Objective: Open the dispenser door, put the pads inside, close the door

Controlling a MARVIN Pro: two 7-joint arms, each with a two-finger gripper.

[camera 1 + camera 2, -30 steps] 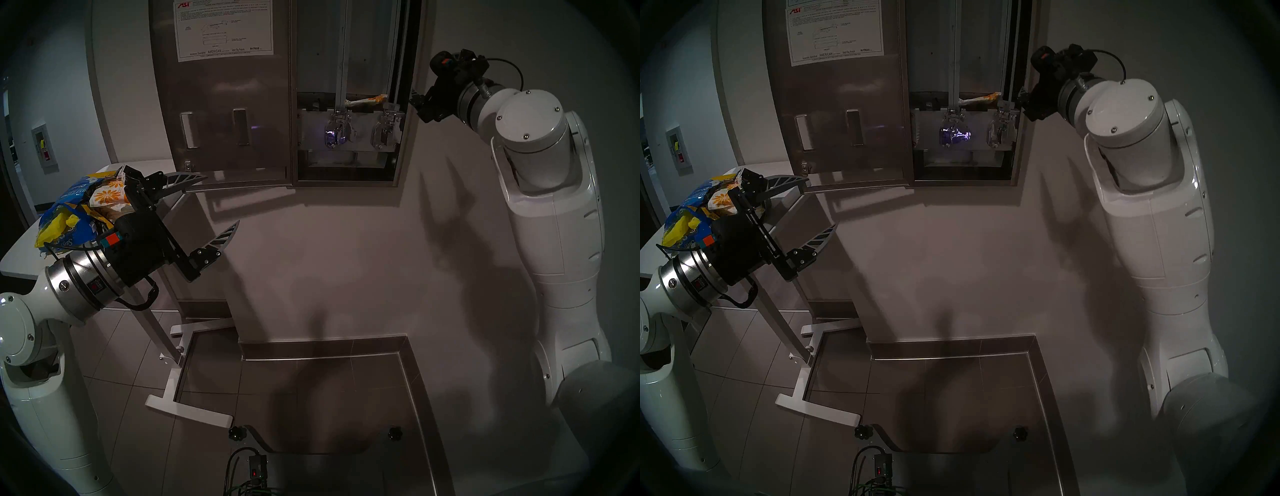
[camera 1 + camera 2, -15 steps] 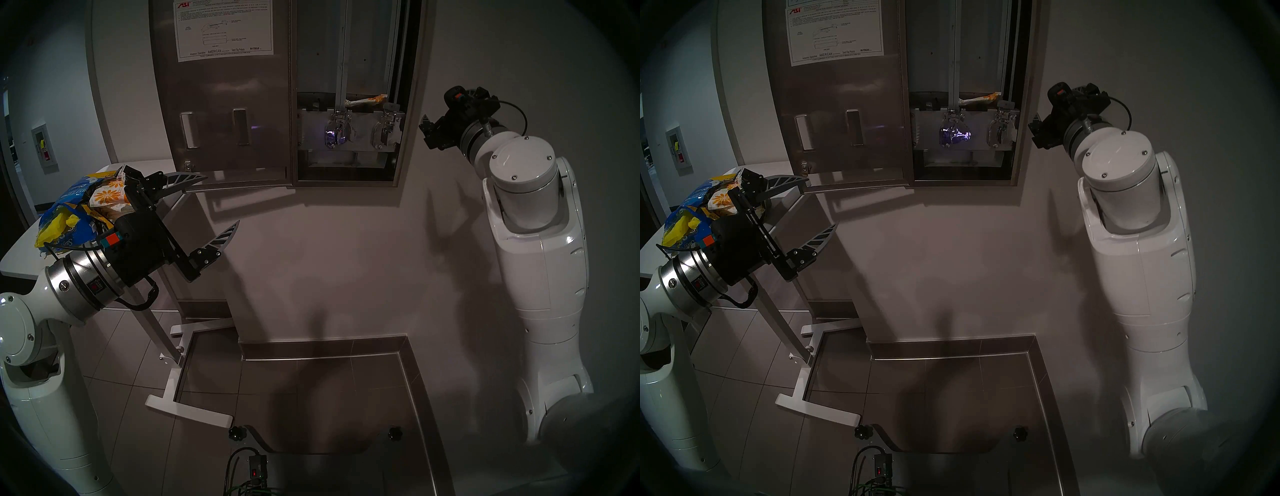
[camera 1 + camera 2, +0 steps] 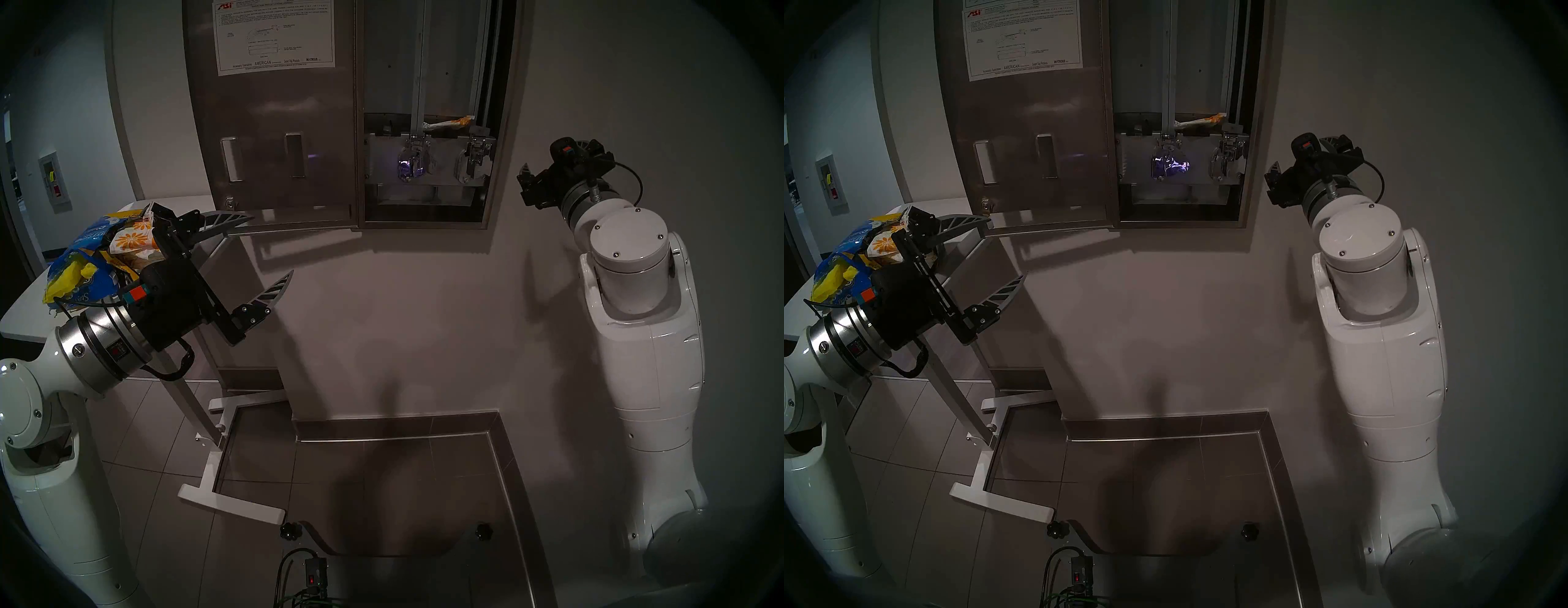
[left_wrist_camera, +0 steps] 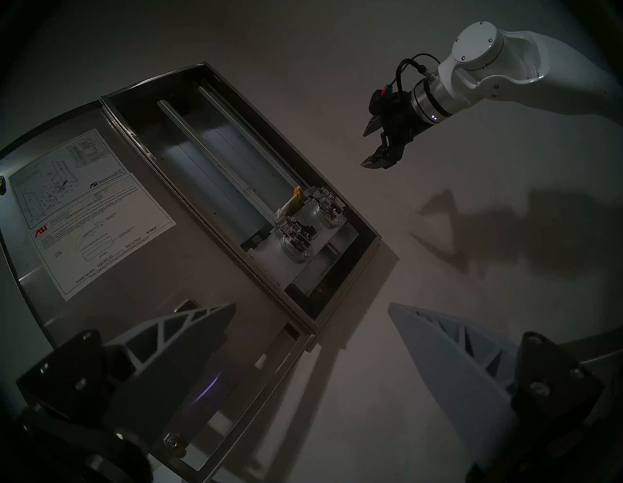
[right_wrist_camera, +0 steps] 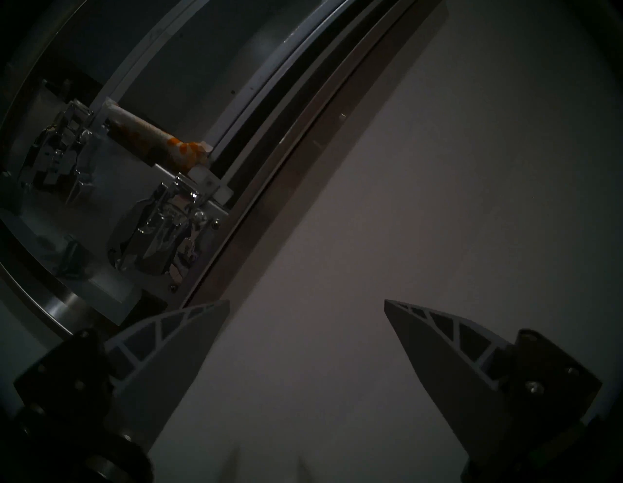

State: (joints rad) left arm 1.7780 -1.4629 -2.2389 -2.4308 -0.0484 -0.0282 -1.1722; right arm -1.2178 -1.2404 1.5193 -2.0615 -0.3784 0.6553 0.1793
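Observation:
The steel dispenser [image 3: 390,63] hangs on the wall, and its door [image 3: 275,106] is swung wide open to the left, white instruction sheet facing me. One orange-printed pad [image 3: 449,123] [image 5: 148,130] lies across the right chute, just above the chrome levers. More pads [image 3: 131,242] sit in the torn bag on the table at left. My left gripper [image 3: 271,246] [image 4: 312,305] is open and empty, below the door's lower corner. My right gripper [image 3: 526,178] [image 5: 307,302] is open and empty beside the dispenser's right edge, clear of it.
A white table [image 3: 25,305] at left carries the blue-and-yellow bag [image 3: 85,271]. Its white leg frame [image 3: 212,467] stands on the tiled floor. A steel-edged step [image 3: 500,446] runs below the wall. Cables [image 3: 314,573] lie at the bottom.
My right arm has dropped and drawn back from the dispenser's right edge, its gripper now lower on the wall. The left arm, the door and the pads have not moved.

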